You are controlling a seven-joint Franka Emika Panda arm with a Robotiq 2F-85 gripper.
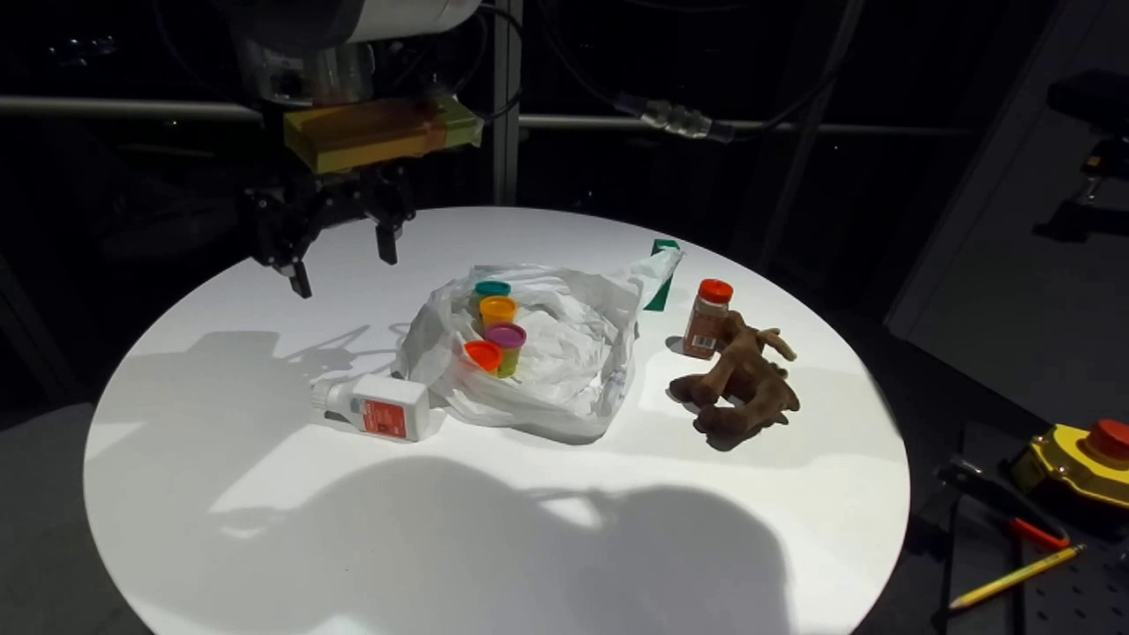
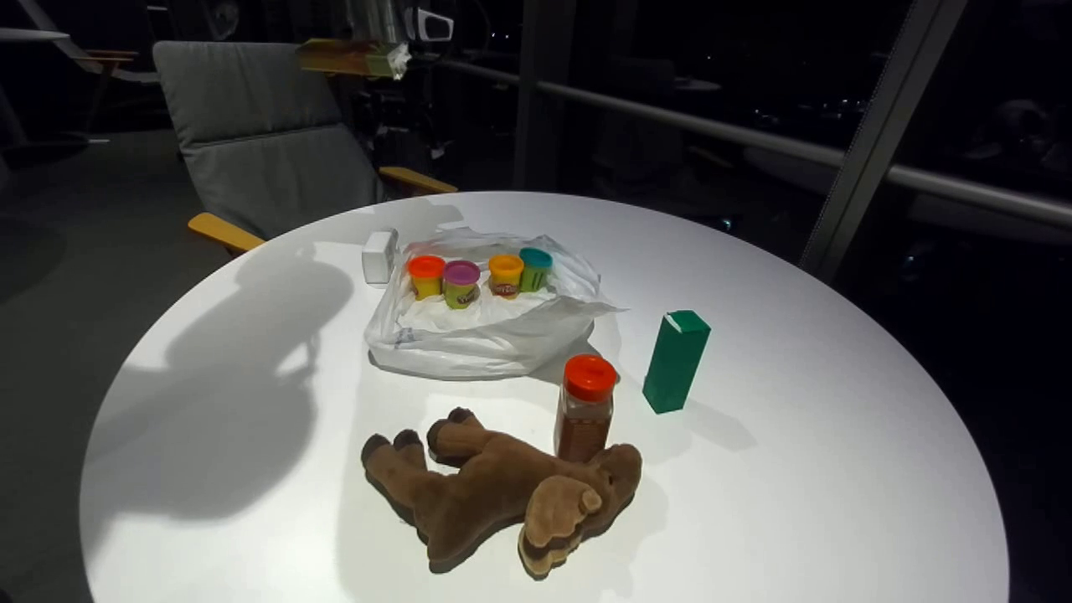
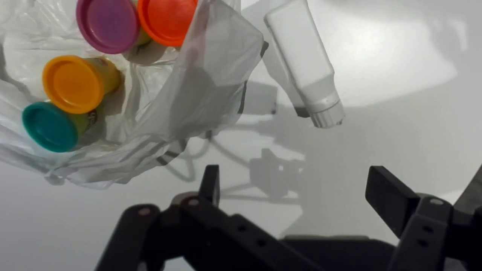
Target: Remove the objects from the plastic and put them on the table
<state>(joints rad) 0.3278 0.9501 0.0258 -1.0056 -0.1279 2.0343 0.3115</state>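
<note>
The gripper (image 1: pixel 345 269) hangs above the far left of the table (image 1: pixel 529 573) in an exterior view, fingers spread wide — fully released. In mid-table sits the bag (image 1: pixel 538 420) and inside, toward its left, the teal cup (image 1: pixel 492 289) farthest, then the yellow cup (image 1: pixel 498 310), then the purple cup (image 1: pixel 507 344) with the orange cup (image 1: pixel 482 355) on its left. Right, out on the table, the moose (image 1: pixel 748 381) lies on its side, the jar (image 1: pixel 706 321) upright just beside it — and farther back stands the box (image 1: pixel 657 295). Left of the bag, the bottle (image 1: pixel 379 407) lies flat.
</note>
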